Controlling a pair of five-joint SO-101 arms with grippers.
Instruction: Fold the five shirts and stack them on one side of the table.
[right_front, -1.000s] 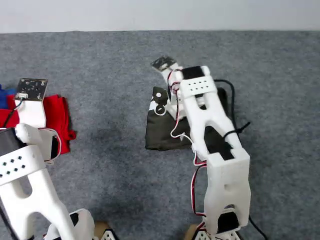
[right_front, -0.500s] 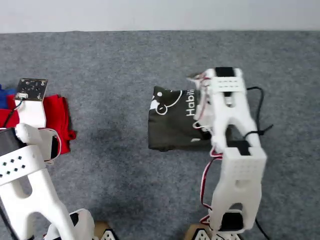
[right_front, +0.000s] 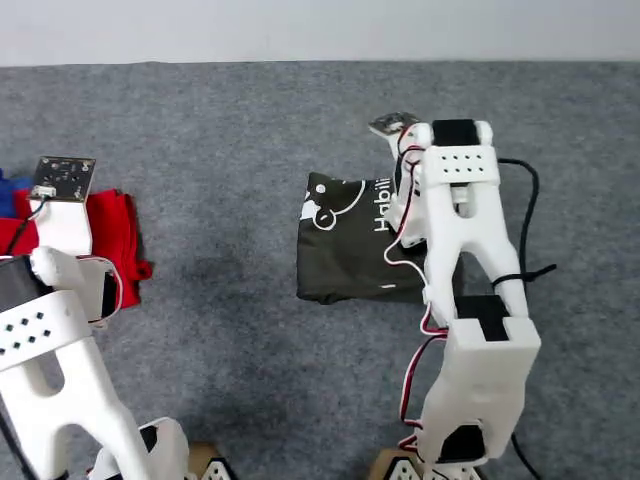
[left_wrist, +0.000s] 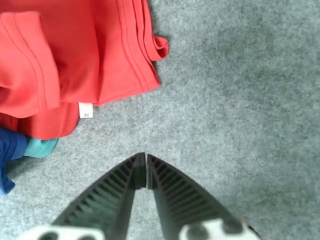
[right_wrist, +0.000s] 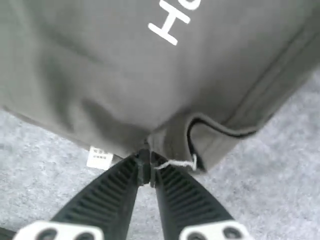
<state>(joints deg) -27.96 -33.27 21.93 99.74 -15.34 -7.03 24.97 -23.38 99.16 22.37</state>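
Dark olive shirt (right_wrist: 150, 65) (white lettering up) lies folded on your grey worktop (right_front: 200, 130), its edge pinched in your right jaws. Your left jaws are closed on nothing, the red shirt (left_wrist: 75, 50) just ahead of their tips.

Four garments lie on one grey table (right_front: 200, 120). One dark shirt (right_front: 345, 250) with white print sits near the middle. A pile of three lies at nine o'clock: one red shirt (right_front: 118, 235), one blue piece (right_front: 8, 195) and one teal piece (left_wrist: 42, 146). There are two white arms, one left arm (right_front: 50, 340) and one right arm (right_front: 460, 230). There are two grippers, one left gripper (left_wrist: 146, 172) and one right gripper (right_wrist: 145, 167).
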